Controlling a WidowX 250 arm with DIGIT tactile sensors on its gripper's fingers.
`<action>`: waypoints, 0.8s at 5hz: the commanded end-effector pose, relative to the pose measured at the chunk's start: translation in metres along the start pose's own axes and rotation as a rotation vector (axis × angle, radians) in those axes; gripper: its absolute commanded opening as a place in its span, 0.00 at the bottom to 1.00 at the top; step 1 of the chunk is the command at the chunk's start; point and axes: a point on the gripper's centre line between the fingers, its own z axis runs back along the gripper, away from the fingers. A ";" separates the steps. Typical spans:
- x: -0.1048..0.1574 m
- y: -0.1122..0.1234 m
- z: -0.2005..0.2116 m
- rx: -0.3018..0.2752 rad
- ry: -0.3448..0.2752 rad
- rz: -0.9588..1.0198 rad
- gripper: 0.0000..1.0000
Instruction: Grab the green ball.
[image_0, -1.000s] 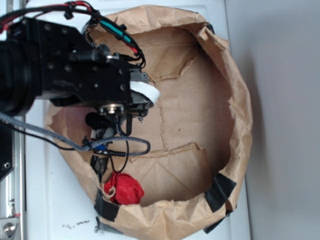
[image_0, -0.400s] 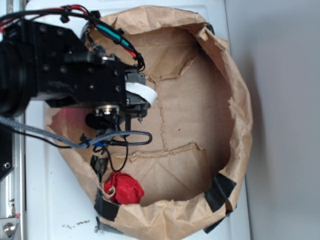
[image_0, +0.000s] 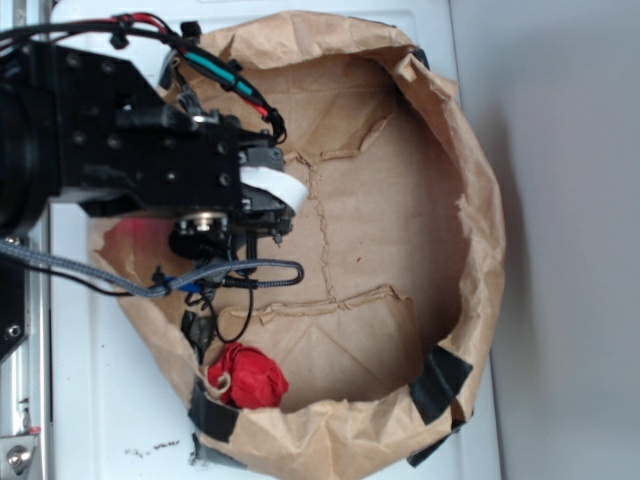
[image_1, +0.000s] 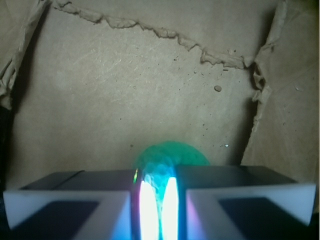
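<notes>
In the wrist view the green ball (image_1: 172, 152) lies on the bag floor beyond my two fingers, its mint-green top showing past the tips. My gripper (image_1: 157, 187) is nearly shut over it, above the brown paper floor of the bag (image_1: 125, 90). In the exterior view the gripper (image_0: 268, 192) is at the left side of the bag, under the black arm, and the ball is hidden there. The red wrinkly lump (image_0: 248, 377) with its tan string lies at the bag's lower left, apart from the gripper.
The brown paper bag has a rolled rim (image_0: 485, 230) all round, with black tape patches (image_0: 440, 385) at the lower right and lower left. Loose black cables (image_0: 235, 290) hang below the arm. The bag sits on a white surface (image_0: 110, 400).
The arm and gripper have shifted a little to the left, and the hanging cables have swung with them. The red lump has not moved.
</notes>
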 end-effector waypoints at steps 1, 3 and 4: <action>-0.012 0.009 0.070 -0.052 -0.170 -0.005 0.00; -0.017 0.019 0.107 -0.108 -0.270 0.001 0.00; -0.016 0.019 0.110 -0.120 -0.272 -0.018 0.00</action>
